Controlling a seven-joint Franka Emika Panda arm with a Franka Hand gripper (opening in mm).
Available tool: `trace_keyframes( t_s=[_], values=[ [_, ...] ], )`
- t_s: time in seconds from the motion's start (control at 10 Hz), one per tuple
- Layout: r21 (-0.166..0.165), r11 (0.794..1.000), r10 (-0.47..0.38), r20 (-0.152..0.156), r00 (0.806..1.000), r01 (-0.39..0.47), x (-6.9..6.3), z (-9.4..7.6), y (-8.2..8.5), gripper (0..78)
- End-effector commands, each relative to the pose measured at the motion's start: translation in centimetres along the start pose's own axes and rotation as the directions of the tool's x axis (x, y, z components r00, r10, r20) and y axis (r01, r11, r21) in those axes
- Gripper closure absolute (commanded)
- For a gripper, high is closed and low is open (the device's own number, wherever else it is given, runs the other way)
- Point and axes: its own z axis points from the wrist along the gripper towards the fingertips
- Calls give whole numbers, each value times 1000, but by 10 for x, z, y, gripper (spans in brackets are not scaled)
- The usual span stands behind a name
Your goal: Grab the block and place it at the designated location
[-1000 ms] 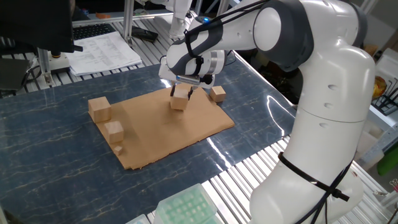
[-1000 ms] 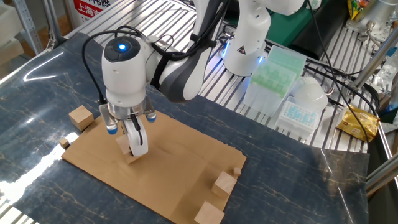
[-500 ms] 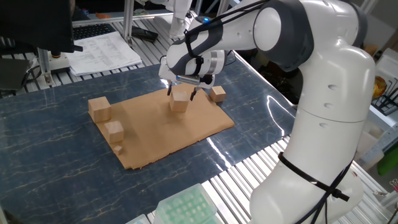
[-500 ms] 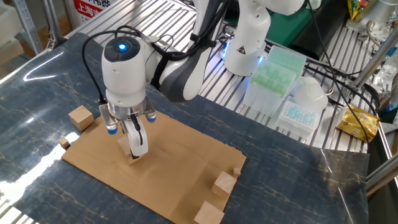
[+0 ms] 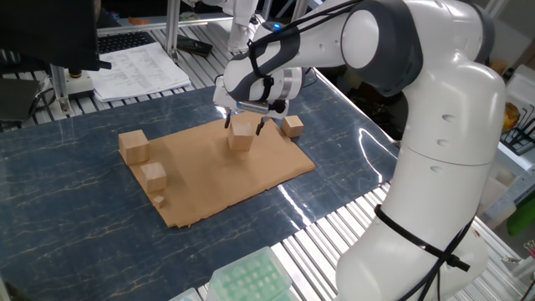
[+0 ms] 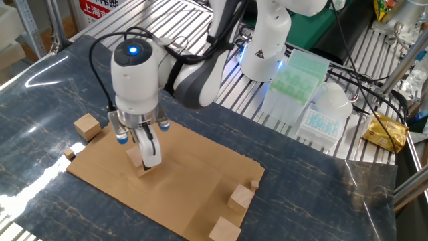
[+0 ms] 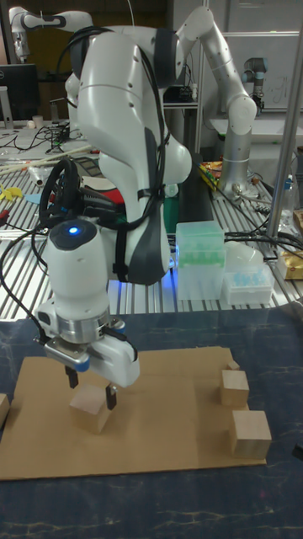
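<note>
Block: the plain wooden cube (image 5: pixel 241 135) sits flat on the cardboard sheet (image 5: pixel 209 180), toward the sheet's far side in one fixed view, and seems to be resting on its own.

Designated location: I cannot make out the black dot in any view; if it is there, the block or the fingers probably hide it.

Gripper: the two-finger gripper (image 7: pixel 89 394) hangs directly over the block, one fingertip on each side of its upper part.

Fingers: spread a little wider than the block, with a thin gap showing at each side in the tall fixed view, so nothing is held.

Key relation: the block lies straight below and between the fingertips, so a clean exit is straight up. A sideways drift would knock the cube. Being a cube, it has no long axis.

Cubes on the sheet: three, namely the block, one large cube (image 5: pixel 134 145) at the sheet's corner and a slightly smaller one (image 5: pixel 154 177) beside it.

Cube off the sheet: one (image 5: pixel 292 125), on the blue tabletop (image 5: pixel 67 217) just past the sheet's edge.

Chips: one tiny chip (image 5: pixel 158 201), plus a possible second that shows only in the other fixed view.

Arms: one Franka works here.
</note>
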Motion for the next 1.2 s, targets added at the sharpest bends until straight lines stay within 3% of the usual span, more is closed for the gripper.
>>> trace_keyframes(
  t_s=[0.1,0.3,0.4,0.5,0.6,1.0,1.2],
  values=[
    [25,999,-40,-9,999,41,6,-14,2,1],
    [60,995,-74,-46,996,76,12,-39,0,1],
    [65,993,-92,-61,994,95,16,-52,-2,1],
    [66,993,-96,-64,993,101,17,-55,-2,1],
    [71,986,-146,-96,985,153,26,-73,-5,1],
    [64,967,-239,-108,965,246,32,-96,-14,1],
    [56,949,-304,-118,945,312,34,-106,-19,1]
  ],
)
